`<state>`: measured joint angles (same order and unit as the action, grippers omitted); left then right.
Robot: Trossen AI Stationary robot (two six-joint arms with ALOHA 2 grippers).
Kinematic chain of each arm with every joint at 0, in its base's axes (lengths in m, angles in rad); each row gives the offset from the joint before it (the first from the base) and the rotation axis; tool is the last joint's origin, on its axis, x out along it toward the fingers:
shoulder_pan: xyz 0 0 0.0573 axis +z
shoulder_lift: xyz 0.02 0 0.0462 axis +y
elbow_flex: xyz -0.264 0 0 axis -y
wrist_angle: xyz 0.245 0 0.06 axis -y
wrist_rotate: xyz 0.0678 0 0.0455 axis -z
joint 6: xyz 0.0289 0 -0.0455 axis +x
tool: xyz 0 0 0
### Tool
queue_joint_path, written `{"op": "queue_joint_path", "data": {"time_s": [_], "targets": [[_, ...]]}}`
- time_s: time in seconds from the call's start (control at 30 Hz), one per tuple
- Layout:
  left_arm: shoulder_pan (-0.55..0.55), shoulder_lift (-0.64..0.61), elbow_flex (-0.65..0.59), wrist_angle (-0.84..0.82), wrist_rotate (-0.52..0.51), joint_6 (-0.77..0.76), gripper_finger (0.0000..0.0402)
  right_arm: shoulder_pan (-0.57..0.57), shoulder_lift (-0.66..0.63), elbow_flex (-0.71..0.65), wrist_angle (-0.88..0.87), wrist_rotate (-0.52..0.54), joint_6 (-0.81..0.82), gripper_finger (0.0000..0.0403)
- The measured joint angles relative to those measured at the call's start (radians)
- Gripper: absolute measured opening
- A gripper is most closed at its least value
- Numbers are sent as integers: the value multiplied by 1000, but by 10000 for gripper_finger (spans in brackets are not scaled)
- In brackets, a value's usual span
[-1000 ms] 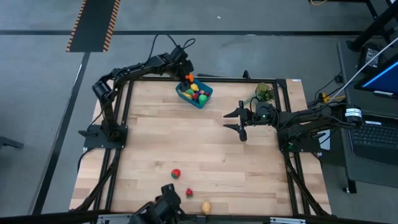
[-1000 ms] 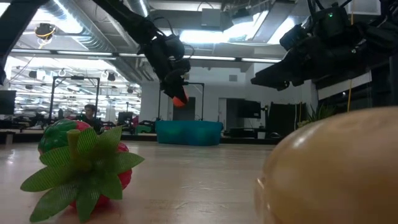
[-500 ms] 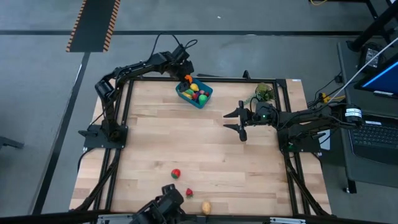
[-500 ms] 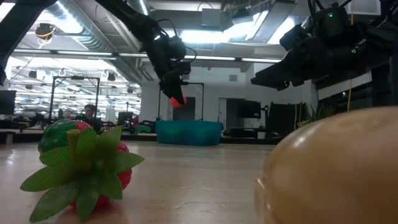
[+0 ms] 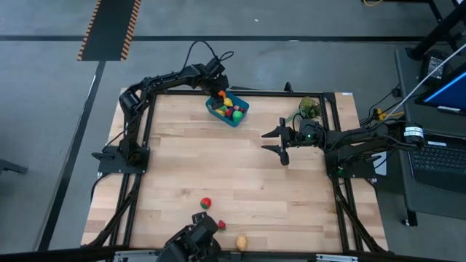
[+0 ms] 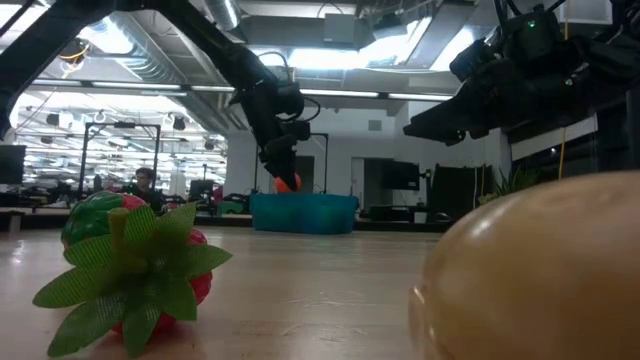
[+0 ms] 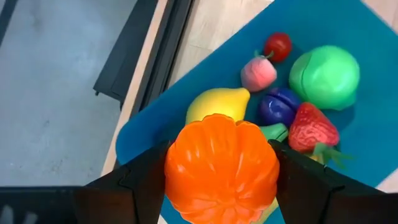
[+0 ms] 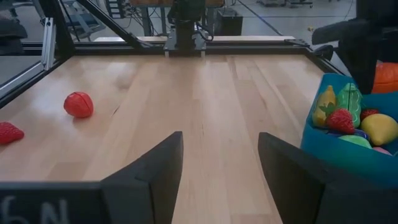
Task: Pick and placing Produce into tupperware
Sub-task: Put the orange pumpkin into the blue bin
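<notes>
Hovering over the blue rectangular plastic tupperware (image 5: pixel 227 110), left gripper (image 7: pixel 217 180) is clamped on a ribbed orange toy pumpkin (image 7: pixel 222 168). Step: placing. Next: part the fingers to drop it among the produce. Right gripper (image 5: pixel 282 141) waits mid-table, fingers apart, empty.

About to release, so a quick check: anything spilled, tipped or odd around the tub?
Nothing stands out. The tub sits upright with its fruit inside, none spilled beside it. The left pincer holds an orange pumpkin over it.
</notes>
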<state>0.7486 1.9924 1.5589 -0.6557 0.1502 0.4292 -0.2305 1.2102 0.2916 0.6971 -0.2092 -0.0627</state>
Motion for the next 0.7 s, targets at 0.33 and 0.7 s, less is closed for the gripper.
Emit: {"op": "queue_joint_path", "data": {"time_s": [0.33,0.7], "targets": [[17,17,0,40,-3,22,235,0,0,0,-3,0,-10,210],[23,17,0,68,37,26,235,0,0,0,-3,0,-21,210]]}}
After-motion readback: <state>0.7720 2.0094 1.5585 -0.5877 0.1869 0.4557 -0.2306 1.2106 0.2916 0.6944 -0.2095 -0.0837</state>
